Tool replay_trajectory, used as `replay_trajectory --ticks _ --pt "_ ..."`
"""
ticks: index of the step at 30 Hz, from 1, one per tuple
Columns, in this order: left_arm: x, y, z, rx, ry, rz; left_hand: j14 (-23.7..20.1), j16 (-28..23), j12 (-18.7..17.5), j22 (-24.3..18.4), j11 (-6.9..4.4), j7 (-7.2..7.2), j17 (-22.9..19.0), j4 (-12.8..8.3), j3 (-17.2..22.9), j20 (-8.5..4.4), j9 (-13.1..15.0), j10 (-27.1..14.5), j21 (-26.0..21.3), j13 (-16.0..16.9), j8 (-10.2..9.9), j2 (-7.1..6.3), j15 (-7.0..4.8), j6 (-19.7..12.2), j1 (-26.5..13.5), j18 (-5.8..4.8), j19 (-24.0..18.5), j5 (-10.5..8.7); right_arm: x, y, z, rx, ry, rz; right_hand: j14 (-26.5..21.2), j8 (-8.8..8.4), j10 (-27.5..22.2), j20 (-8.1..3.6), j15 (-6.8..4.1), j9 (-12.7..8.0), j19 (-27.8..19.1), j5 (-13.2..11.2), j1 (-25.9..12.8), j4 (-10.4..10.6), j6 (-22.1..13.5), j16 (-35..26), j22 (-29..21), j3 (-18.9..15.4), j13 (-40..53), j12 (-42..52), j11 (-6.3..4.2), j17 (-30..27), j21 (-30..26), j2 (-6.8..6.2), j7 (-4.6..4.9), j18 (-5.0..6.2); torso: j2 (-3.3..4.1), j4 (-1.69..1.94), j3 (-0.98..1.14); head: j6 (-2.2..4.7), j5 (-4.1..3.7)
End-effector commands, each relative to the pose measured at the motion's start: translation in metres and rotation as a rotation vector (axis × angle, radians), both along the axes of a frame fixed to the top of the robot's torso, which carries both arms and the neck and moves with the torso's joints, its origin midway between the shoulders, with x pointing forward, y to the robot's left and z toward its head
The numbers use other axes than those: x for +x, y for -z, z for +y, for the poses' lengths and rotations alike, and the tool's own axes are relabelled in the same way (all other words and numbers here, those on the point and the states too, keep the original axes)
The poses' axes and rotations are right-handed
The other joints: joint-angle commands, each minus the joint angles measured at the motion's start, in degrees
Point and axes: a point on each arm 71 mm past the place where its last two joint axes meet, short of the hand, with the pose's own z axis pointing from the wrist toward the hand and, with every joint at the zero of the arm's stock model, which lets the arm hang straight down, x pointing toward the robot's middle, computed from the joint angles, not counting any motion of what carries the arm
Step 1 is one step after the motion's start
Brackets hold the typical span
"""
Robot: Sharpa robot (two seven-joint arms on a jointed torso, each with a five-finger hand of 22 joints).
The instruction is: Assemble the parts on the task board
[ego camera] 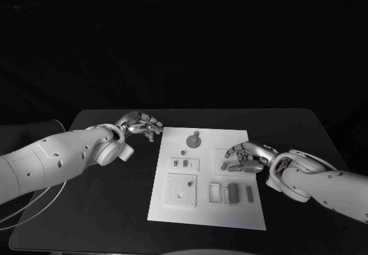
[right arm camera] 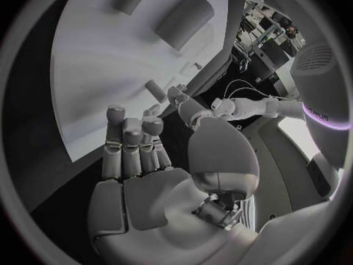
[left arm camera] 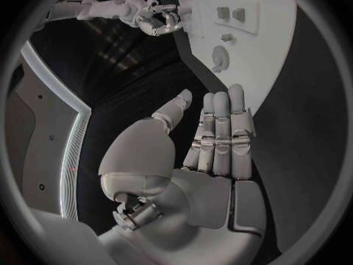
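The white task board (ego camera: 175, 212) lies in the middle of the black table. On it are a round grey part (ego camera: 194, 140), small parts (ego camera: 184, 163) and a dark bar (ego camera: 251, 193) beside upright slots. My left hand (ego camera: 142, 125) hovers just off the board's far left corner, its fingers (left arm camera: 220, 129) straight and side by side, its thumb apart and its palm empty. Over the board's right side hangs my right hand (ego camera: 245, 159), fingers loosely curled. A small grey peg (right arm camera: 155, 90) sits on the board (right arm camera: 96, 70) just beyond its fingertips (right arm camera: 150, 125). I see nothing in its palm.
Black table (ego camera: 107, 202) surrounds the board on all sides. A white cable (ego camera: 31, 207) loops beside my left arm near the table's left edge. Two larger grey parts (right arm camera: 184, 20) lie on the board ahead of my right hand.
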Motion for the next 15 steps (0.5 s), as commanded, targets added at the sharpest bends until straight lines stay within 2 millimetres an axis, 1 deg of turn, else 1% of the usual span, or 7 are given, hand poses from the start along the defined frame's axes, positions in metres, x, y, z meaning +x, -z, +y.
replay_trajectory --ticks 1,4,6,9,15 --pt "0.000 -0.001 -0.002 -0.008 0.014 -0.006 -0.06 -0.38 -0.37 0.06 0.26 0.25 0.10 0.08 -0.33 -0.24 -0.09 0.23 -0.30 0.08 0.36 -0.04 0.37 0.25 0.44 0.61 0.12 -0.18 0.000 0.001 0.004 -0.036 -0.036 -0.022 -0.03 -0.12 -0.03 -0.05 0.28 -0.06 -0.02 -0.08 0.02 -0.08 -0.81 0.37 0.67 -0.47 -0.06 0.39 0.29 -0.01 -0.03 0.21 0.54 0.79 -0.01 0.03 -0.12 -0.03 0.02" --pt "0.000 -0.001 -0.003 -0.008 0.014 -0.007 -0.06 -0.39 -0.37 0.06 0.26 0.25 0.11 0.09 -0.33 -0.24 -0.09 0.23 -0.30 0.08 0.37 -0.04 0.37 0.25 0.44 0.61 0.12 -0.18 0.001 0.003 0.007 -0.047 -0.032 -0.036 -0.03 0.27 -0.01 -0.10 0.20 0.03 -0.03 0.01 0.59 -0.11 -0.26 0.44 0.69 -0.74 -0.08 0.51 0.18 0.00 0.01 0.58 0.41 0.79 0.00 0.04 -0.16 -0.05 -0.03" --pt "0.000 -0.001 -0.002 -0.008 0.014 -0.006 -0.05 -0.39 -0.38 0.07 0.26 0.25 0.12 0.09 -0.33 -0.24 -0.09 0.23 -0.30 0.09 0.37 -0.03 0.37 0.25 0.44 0.61 0.12 -0.18 -0.001 0.006 0.009 -0.046 -0.031 -0.044 0.05 1.02 0.11 -0.16 -0.08 0.27 0.01 0.05 1.36 -0.16 0.91 0.54 0.70 -0.96 -0.11 0.66 -0.14 0.00 0.07 1.35 0.07 0.79 0.00 0.06 -0.19 -0.08 -0.08" --pt "0.000 -0.001 -0.002 -0.007 0.012 -0.007 -0.05 -0.40 -0.38 0.07 0.26 0.25 0.13 0.09 -0.33 -0.24 -0.10 0.23 -0.31 0.09 0.37 -0.02 0.37 0.25 0.45 0.61 0.12 -0.18 -0.004 0.013 0.013 -0.052 -0.034 -0.041 0.22 1.37 0.35 -0.25 -0.35 0.33 0.13 0.27 2.09 -0.19 1.41 0.64 0.71 -1.26 -0.18 0.76 -0.41 -0.02 0.16 1.89 -0.19 0.79 0.00 0.08 -0.18 -0.10 0.00" --pt "0.000 -0.001 -0.001 -0.007 0.011 -0.007 -0.05 -0.41 -0.39 0.08 0.26 0.24 0.15 0.10 -0.33 -0.24 -0.10 0.24 -0.31 0.10 0.38 0.01 0.37 0.26 0.45 0.61 0.13 -0.17 -0.005 0.017 0.015 -0.053 -0.034 -0.054 0.55 2.27 0.83 -0.37 -0.84 0.55 0.37 0.46 3.02 -0.17 2.91 0.70 0.68 -1.70 -0.38 0.82 -0.93 -0.12 0.27 2.74 -0.73 0.79 0.00 0.07 -0.13 -0.33 0.14"
